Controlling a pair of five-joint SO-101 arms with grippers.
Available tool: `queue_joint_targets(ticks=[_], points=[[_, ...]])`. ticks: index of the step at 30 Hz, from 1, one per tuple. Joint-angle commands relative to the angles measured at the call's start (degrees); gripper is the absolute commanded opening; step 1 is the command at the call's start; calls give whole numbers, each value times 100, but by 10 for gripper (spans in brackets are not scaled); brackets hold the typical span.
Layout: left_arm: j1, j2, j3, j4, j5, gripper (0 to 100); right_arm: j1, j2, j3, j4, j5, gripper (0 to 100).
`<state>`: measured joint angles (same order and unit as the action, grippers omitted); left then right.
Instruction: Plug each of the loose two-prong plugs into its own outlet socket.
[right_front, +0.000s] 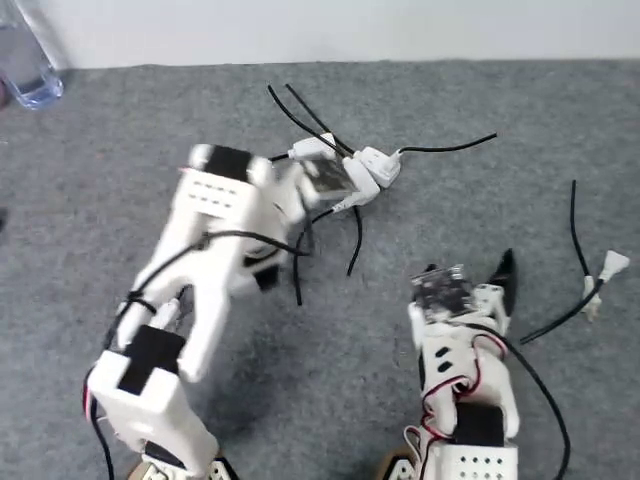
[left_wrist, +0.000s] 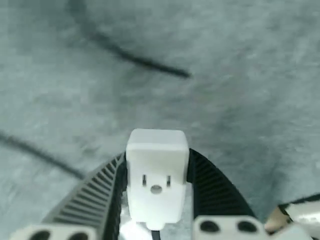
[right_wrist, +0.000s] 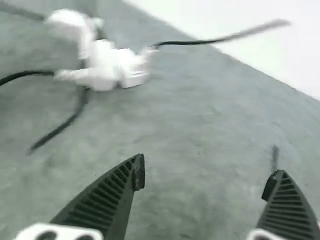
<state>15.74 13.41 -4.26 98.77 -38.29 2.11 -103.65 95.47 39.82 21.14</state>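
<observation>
My left gripper (left_wrist: 156, 210) is shut on a white outlet socket (left_wrist: 156, 175), whose two slots and round hole face the camera above the grey carpet. In the high view this gripper (right_front: 322, 182) is in front and to the left of a cluster of white sockets and plugs (right_front: 368, 167) with black cables at the back middle. My right gripper (right_wrist: 205, 180) stands open with nothing between its fingers, and the white cluster (right_wrist: 102, 62) lies well ahead of it. In the high view the right gripper (right_front: 475, 278) is at the front right. A loose white two-prong plug (right_front: 611, 268) on a black cable lies at the far right.
A clear plastic bottle (right_front: 25, 60) stands at the back left corner. Black cables (right_front: 445, 148) trail out from the cluster. A white wall borders the grey carpet (right_front: 100, 180) at the back.
</observation>
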Motion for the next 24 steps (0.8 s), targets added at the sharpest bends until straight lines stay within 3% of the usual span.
queue_joint_targets(ticks=[1, 11, 24], points=[[492, -273, 286, -88, -62, 13, 514, -40, 97, -303, -387, 368], [1723, -273, 1543, -1477, -35, 13, 585, -40, 97, -312, -440, 368], [1811, -264, 2747, -3059, -26, 13, 576, -40, 97, -347, -457, 368]])
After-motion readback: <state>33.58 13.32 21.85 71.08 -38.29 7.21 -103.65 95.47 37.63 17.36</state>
